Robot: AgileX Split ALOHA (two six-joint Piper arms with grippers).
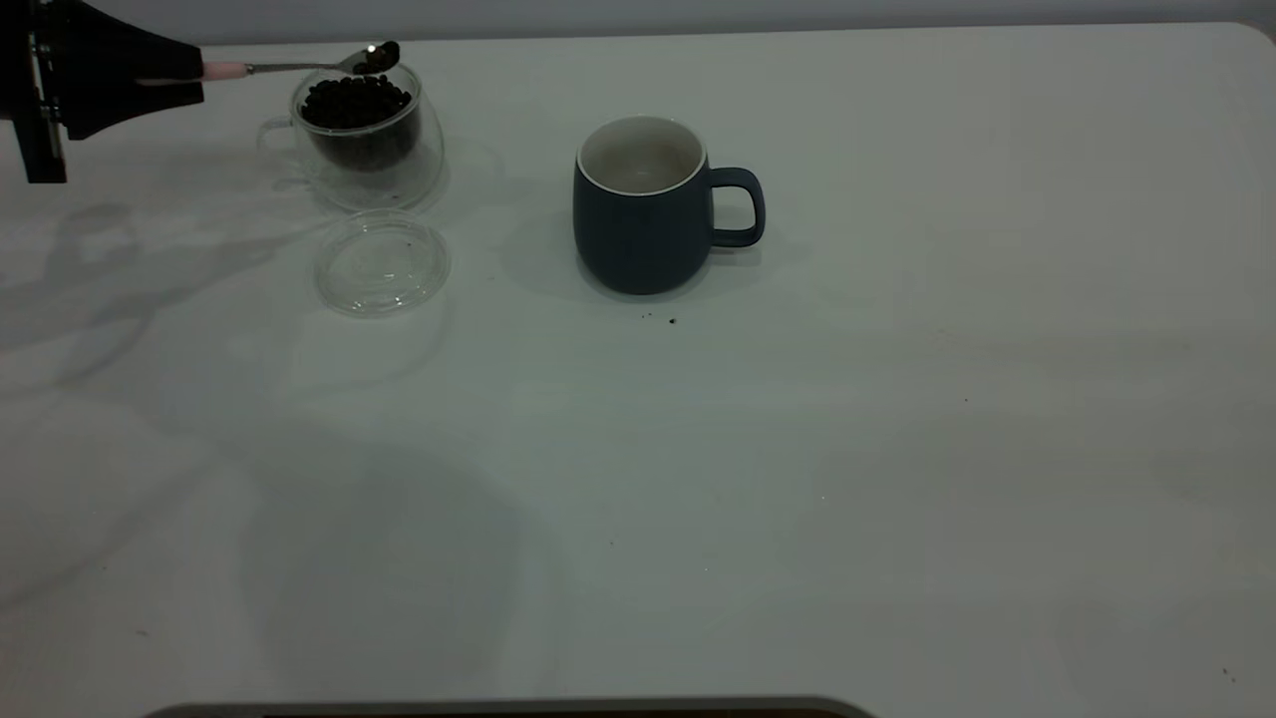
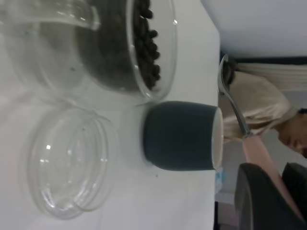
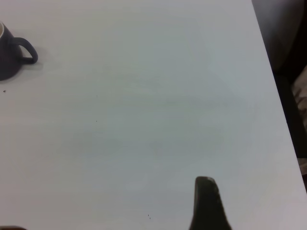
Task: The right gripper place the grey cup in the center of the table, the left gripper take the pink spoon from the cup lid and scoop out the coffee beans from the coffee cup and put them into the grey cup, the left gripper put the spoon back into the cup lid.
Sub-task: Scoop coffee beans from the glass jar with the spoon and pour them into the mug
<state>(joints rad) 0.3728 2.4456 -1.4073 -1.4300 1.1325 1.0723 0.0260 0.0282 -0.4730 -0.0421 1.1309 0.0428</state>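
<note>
- Left gripper (image 1: 194, 72), black, at the far left edge of the exterior view, is clamped on the pale handle of the pink spoon (image 1: 299, 66) and holds it level above the coffee cup (image 1: 364, 140).
- Right gripper (image 3: 207, 203) shows only as one dark finger in its own wrist view, over bare counter well away from the cups; it is wide apart.
- Counter (image 1: 897, 449): a wide white top with a few dark specks just in front of the grey cup.
- Grey cup (image 1: 648, 204) stands upright near the middle, handle toward the right arm's side, its white inside looking bare.
- Coffee cup, clear glass, sits far back on the left side, filled with a heap of coffee beans (image 1: 354, 100).
- Cup lid (image 1: 382, 263), a clear glass disc, lies flat just in front of the coffee cup, with nothing on it.
- Spoon bowl, over the cup's far rim, carries a small load of dark beans.
</note>
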